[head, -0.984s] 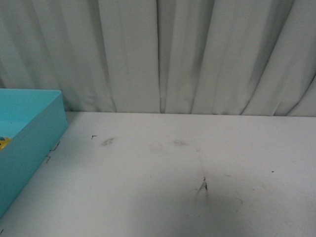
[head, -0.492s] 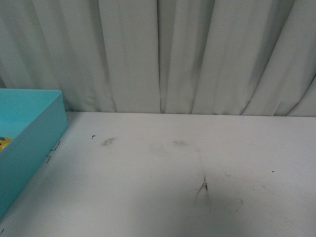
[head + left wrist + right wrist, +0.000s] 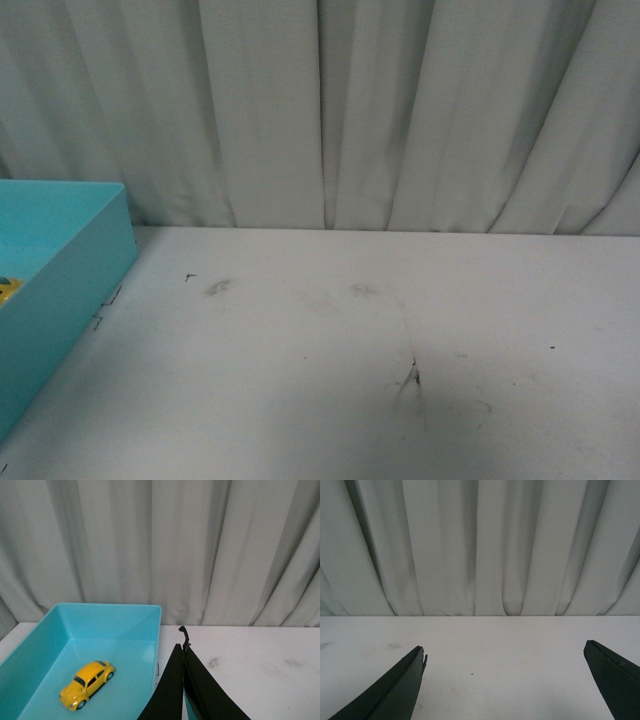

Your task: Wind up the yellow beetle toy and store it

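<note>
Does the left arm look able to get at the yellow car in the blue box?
Probably yes. The yellow beetle toy lies in the open-topped blue box, nothing covering it, and the left pincer hangs near the box's wall. Its jaws are shut, so they must open first.

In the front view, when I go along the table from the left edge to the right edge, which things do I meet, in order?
turquoise box → grey smudge → fainter smudge → dark scratch → tiny black dot
</note>
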